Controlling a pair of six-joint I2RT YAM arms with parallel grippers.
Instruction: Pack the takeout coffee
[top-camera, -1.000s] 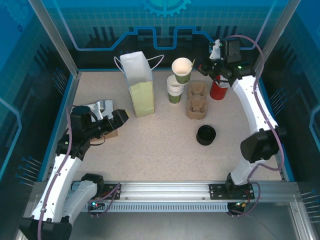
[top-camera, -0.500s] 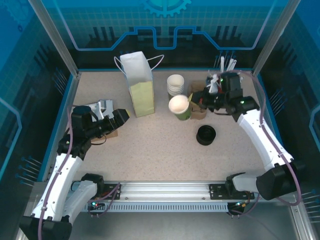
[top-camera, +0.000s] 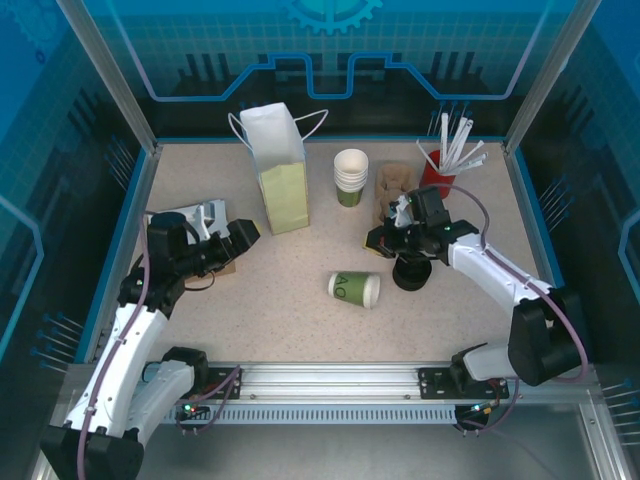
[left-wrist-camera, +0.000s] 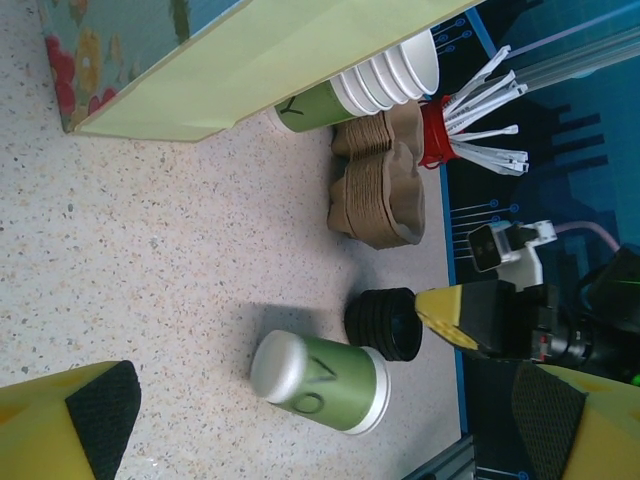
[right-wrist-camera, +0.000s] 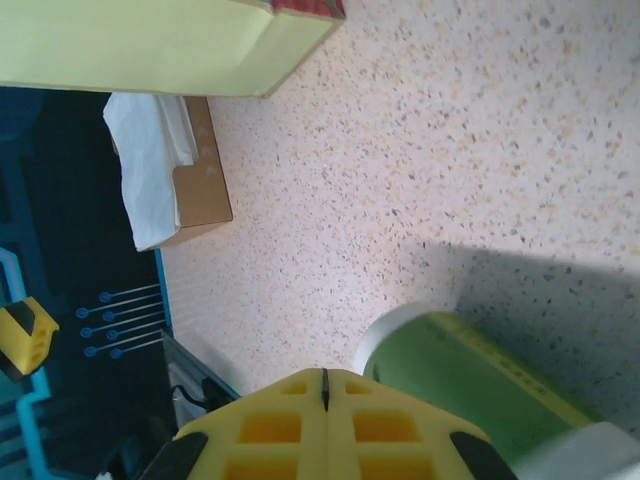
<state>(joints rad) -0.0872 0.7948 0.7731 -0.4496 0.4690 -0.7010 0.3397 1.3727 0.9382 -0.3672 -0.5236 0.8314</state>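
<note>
One green cup (top-camera: 354, 289) on its side mid-table, bare tabletop (top-camera: 290, 325) all around, my right gripper (top-camera: 376, 241) closed empty nearby, left gripper (top-camera: 243, 233) wide open, empty

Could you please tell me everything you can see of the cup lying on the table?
The cup is olive-green paper with a white rim and dark printed letters. It has no lid and lies on its side on the speckled table, its mouth end near the stack of black lids. Nothing grips it.
</note>
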